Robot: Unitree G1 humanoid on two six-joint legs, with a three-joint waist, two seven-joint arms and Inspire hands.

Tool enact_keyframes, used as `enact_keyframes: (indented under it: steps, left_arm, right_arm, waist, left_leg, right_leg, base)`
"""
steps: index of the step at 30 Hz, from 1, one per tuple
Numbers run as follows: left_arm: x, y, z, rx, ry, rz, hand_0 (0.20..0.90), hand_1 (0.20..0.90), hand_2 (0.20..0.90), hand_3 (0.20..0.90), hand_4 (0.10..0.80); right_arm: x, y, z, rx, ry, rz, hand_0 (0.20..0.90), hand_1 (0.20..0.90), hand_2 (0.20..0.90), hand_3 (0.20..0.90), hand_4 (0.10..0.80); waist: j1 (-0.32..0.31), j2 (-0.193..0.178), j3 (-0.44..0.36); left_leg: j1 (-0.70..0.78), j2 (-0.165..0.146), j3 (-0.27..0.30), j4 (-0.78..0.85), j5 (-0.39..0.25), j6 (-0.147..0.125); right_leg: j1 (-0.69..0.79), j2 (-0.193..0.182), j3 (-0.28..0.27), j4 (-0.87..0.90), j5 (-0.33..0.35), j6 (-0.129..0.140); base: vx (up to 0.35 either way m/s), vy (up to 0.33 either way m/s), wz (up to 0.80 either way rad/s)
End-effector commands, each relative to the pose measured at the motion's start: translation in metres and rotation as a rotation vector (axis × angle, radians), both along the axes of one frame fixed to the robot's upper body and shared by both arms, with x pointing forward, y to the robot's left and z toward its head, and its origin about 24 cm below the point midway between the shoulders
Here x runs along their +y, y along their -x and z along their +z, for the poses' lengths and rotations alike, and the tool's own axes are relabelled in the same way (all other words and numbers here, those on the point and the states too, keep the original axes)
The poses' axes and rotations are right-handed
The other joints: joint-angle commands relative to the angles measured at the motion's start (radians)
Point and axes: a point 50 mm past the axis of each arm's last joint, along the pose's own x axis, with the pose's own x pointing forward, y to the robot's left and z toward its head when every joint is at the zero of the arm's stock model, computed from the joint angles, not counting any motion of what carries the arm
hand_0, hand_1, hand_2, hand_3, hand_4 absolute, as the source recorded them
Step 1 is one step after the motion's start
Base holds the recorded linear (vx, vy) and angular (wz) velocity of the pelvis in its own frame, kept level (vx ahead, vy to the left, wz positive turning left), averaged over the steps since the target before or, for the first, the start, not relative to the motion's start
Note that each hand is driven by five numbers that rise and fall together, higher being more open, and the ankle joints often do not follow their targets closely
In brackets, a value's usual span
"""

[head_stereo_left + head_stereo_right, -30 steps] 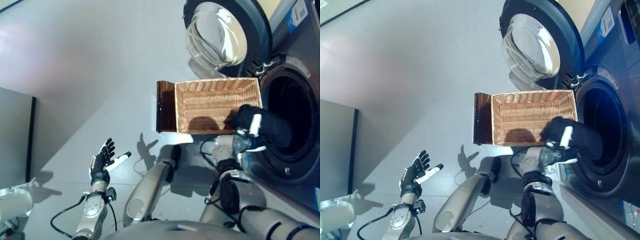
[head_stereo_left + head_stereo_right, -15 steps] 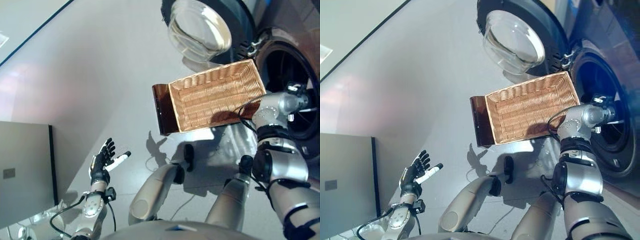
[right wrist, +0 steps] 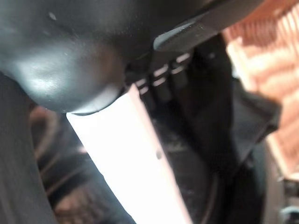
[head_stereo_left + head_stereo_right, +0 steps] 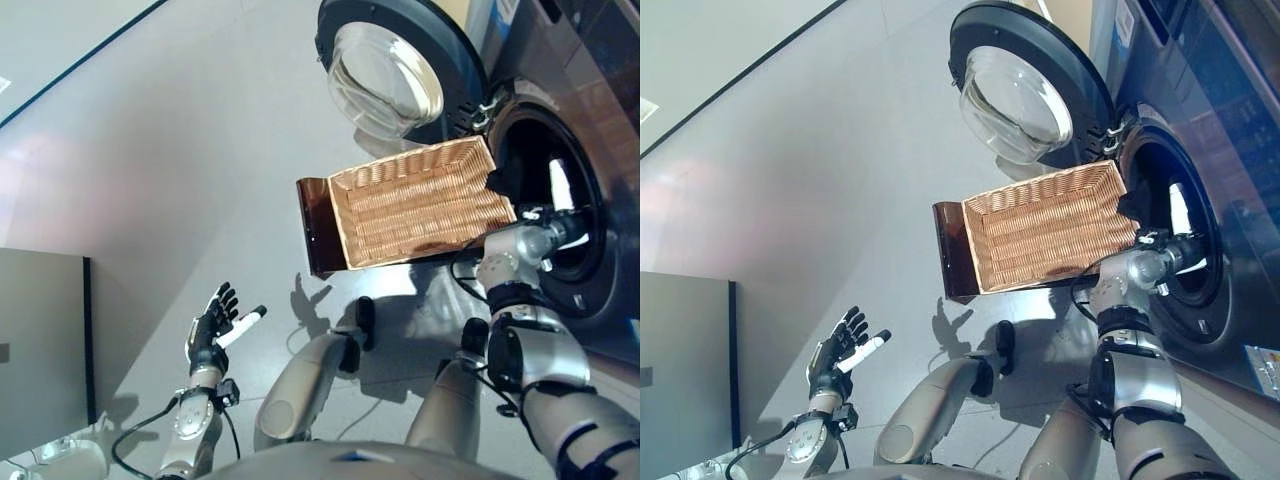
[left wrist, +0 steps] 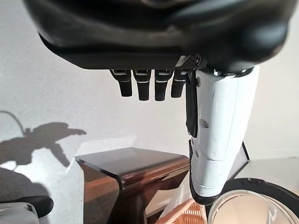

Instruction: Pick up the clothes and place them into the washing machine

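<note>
right hand (image 4: pixel 553 205) now reaches deeper past the washing machine (image 4: pixel 590 190) rim.

A woven wicker basket (image 4: pixel 420 205) sits on a dark brown stand (image 4: pixel 313 225) on a pale grey floor (image 4: pixel 180 150); the stand's glossy end shows just beside the basket's outer end. The basket's inside shows only bare weave. A grey cabinet (image 4: pixel 40 350) with a dark edge stands well apart from it, at the far side of the floor. A dark line (image 4: pixel 80 60) crosses the floor's upper corner.
</note>
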Motion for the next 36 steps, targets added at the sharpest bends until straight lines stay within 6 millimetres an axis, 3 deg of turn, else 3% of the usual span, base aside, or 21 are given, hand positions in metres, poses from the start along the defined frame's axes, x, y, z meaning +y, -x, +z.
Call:
enact_keyframes:
  steps: [1,4,9,21,26,28,30,32,33,34,36]
  left_arm:
    - [0.029,0.003,0.012,-0.070,-0.066,0.098,0.900,0.900,0.900,0.900,0.800]
    - [0.032,0.001,0.013,-0.076,-0.080,0.095,0.900,0.900,0.900,0.900,0.800]
    - [0.038,-0.003,0.017,-0.089,-0.102,0.105,0.900,0.900,0.900,0.900,0.800]
    - [0.048,-0.002,0.022,-0.098,-0.166,0.123,0.900,0.900,0.900,0.900,0.800]
    - [0.043,-0.003,0.019,-0.081,-0.166,0.123,0.900,0.900,0.900,0.900,0.800]
    - [0.041,-0.001,0.016,-0.064,-0.166,0.118,0.900,0.900,0.900,0.900,0.800]
    - [0.040,-0.002,0.017,-0.062,-0.173,0.100,0.900,0.900,0.900,0.900,0.800]
    - [0.041,-0.002,0.017,-0.062,-0.179,0.098,0.900,0.900,0.900,0.900,0.800]
    - [0.040,-0.001,0.018,-0.069,-0.175,0.101,0.900,0.900,0.900,0.900,0.800]
    - [0.039,-0.002,0.018,-0.074,-0.171,0.101,0.900,0.900,0.900,0.900,0.800]
    - [0.040,-0.007,0.019,-0.083,-0.171,0.103,0.900,0.900,0.900,0.900,0.800]
  right_arm:
    - [0.004,0.009,0.000,-0.027,0.179,0.078,0.900,0.900,0.900,0.900,0.800]
    - [0.024,0.011,-0.022,0.026,0.158,0.173,0.900,0.900,0.900,0.900,0.800]
    - [0.049,0.007,-0.029,0.009,0.113,0.236,0.900,0.900,0.900,0.900,0.800]
    - [0.047,0.001,-0.021,-0.077,0.007,0.159,0.900,0.900,0.900,0.900,0.800]
    - [0.050,0.004,-0.031,-0.072,-0.067,0.132,0.900,0.900,0.900,0.900,0.800]
    - [0.049,0.010,-0.039,-0.060,-0.081,0.123,0.900,0.900,0.900,0.900,0.800]
    - [0.052,0.010,-0.040,-0.061,-0.076,0.133,0.900,0.900,0.900,0.900,0.800]
    - [0.052,0.011,-0.043,-0.043,-0.073,0.145,0.900,0.900,0.900,0.900,0.800]
    - [0.052,0.013,-0.051,0.002,-0.079,0.154,0.900,0.900,0.900,0.900,0.800]
    - [0.053,0.013,-0.053,0.018,-0.084,0.158,0.900,0.900,0.900,0.900,0.800]
    - [0.053,0.019,-0.067,0.095,-0.094,0.179,0.900,0.900,0.900,0.900,0.800]
  waist:
    - [0.019,-0.011,-0.077]
    - [0.023,-0.039,-0.066]
    - [0.035,-0.076,-0.051]
    - [0.059,-0.100,-0.024]
    - [0.059,-0.109,-0.021]
    - [0.058,-0.094,-0.019]
    - [0.042,-0.078,0.001]
    - [0.034,-0.076,0.010]
    - [0.022,-0.081,0.005]
    - [0.012,-0.091,0.002]
    - [-0.010,-0.118,-0.015]
  left_leg:
    - [-0.055,-0.004,-0.098,-0.031,0.013,-0.093]
    - [-0.050,-0.003,-0.106,-0.021,0.013,-0.093]
    - [-0.055,-0.006,-0.126,-0.015,0.019,-0.097]
    - [-0.093,-0.014,-0.142,0.024,0.001,-0.091]
    - [-0.064,-0.024,-0.144,0.068,-0.058,-0.064]
    - [-0.004,-0.038,-0.150,0.076,-0.095,-0.035]
    - [0.055,-0.046,-0.148,0.074,-0.106,-0.022]
    - [0.081,-0.043,-0.145,0.069,-0.109,-0.023]
    - [0.158,-0.051,-0.154,0.015,-0.116,-0.031]
    - [0.206,-0.059,-0.165,-0.022,-0.125,-0.035]
    - [0.284,-0.070,-0.192,-0.086,-0.133,-0.053]
  right_leg:
    - [0.003,0.077,-0.084,0.049,-0.058,-0.146]
    - [0.019,0.075,-0.098,0.051,-0.056,-0.147]
    - [0.028,0.067,-0.127,0.053,-0.056,-0.149]
    - [0.006,0.059,-0.146,0.091,-0.078,-0.159]
    - [0.032,0.058,-0.114,0.117,-0.095,-0.157]
    - [0.022,0.048,-0.089,0.233,-0.069,-0.144]
    - [-0.004,0.059,-0.060,0.346,-0.012,-0.135]
    - [-0.009,0.074,-0.059,0.350,-0.015,-0.134]
    - [-0.032,0.133,-0.069,0.262,-0.025,-0.142]
    - [-0.043,0.153,-0.074,0.136,0.000,-0.143]
    - [-0.044,0.145,-0.078,-0.133,0.088,-0.119]
  base:
    - [-0.012,-0.037,0.05]
    - [-0.006,-0.039,0.15]
    - [-0.027,-0.040,0.14]
    - [0.015,0.013,0.13]
    - [0.104,0.043,-0.06]
    - [0.191,0.133,-0.09]
    - [0.173,0.121,-0.07]
    - [0.177,0.021,0.02]
    - [0.322,-0.067,-0.15]
    - [0.479,-0.131,-0.36]
    - [0.443,-0.201,-0.40]
